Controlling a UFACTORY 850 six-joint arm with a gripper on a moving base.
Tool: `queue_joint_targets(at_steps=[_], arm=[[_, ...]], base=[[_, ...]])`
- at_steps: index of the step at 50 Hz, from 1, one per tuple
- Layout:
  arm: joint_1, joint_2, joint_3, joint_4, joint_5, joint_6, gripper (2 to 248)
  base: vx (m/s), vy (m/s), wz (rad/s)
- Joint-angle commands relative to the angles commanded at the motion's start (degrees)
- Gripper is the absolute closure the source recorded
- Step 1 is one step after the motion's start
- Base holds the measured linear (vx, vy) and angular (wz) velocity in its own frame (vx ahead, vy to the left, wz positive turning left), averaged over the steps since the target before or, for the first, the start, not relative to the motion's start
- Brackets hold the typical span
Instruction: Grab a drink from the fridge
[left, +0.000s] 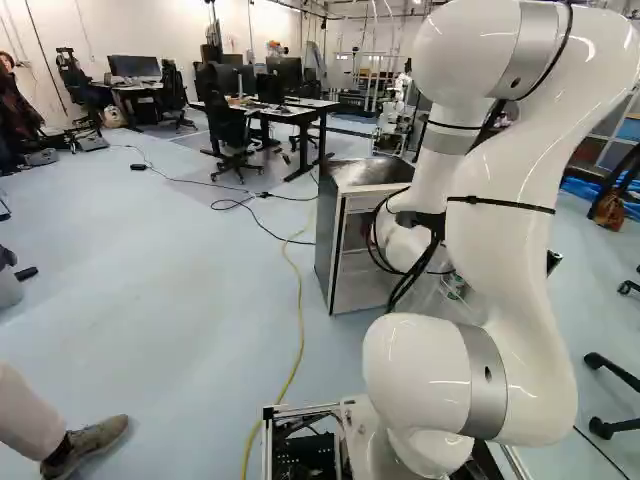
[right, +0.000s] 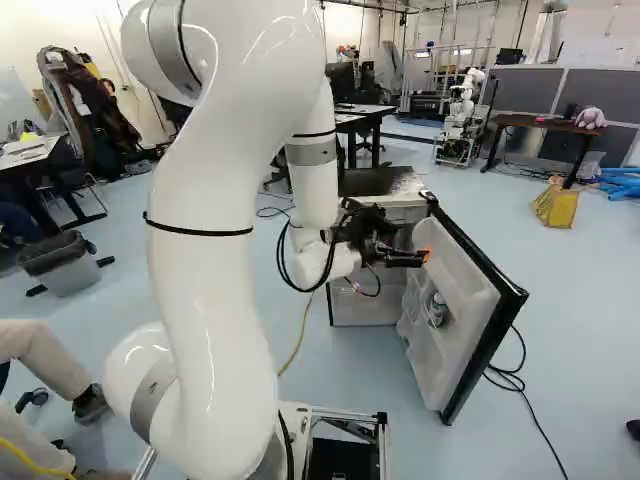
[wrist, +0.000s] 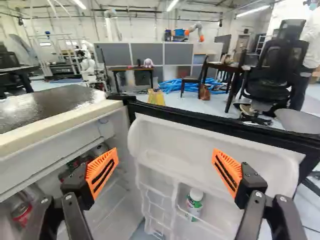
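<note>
plainly, the tool (right: 424, 257) gapes wide — the wrist view shows a reddish drink (wrist: 22, 214) the right base view hides.

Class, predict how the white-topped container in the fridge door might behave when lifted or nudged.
The white-topped container has rounded sides, so it would probably roll if laid down. Its smooth-looking surface may slip between the fingers. The door shelf holding it may limit tipping.

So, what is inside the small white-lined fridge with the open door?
The white plastic door holds a green-and-white bottle; in the white cabinet, red-marked containers show partly. Its glossy top and one orange-padded jaw hide deeper parts.
</note>
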Motion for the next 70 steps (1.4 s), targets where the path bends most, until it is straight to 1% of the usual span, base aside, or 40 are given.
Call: queue_joint_targets(at_steps=[23, 38, 53, 70], arm=[[-1.14, 3.25, 4.49, -13.84, 0.0, 0.0, 3], [-2.4, 5.26, 7.19, -22.87, -0.71, 0.0, 3], [-3.93, 6.15, 8.37, -31.9, -3.71, 0.0, 3], [-5.67, 5.85, 7.96, -42.13, -8.57, 0.0, 3]], base=[[0.0, 0.0, 0.0], [0.0, 0.0, 0.0], [0.0, 0.0, 0.0], [0.0, 0.0, 0.0]])
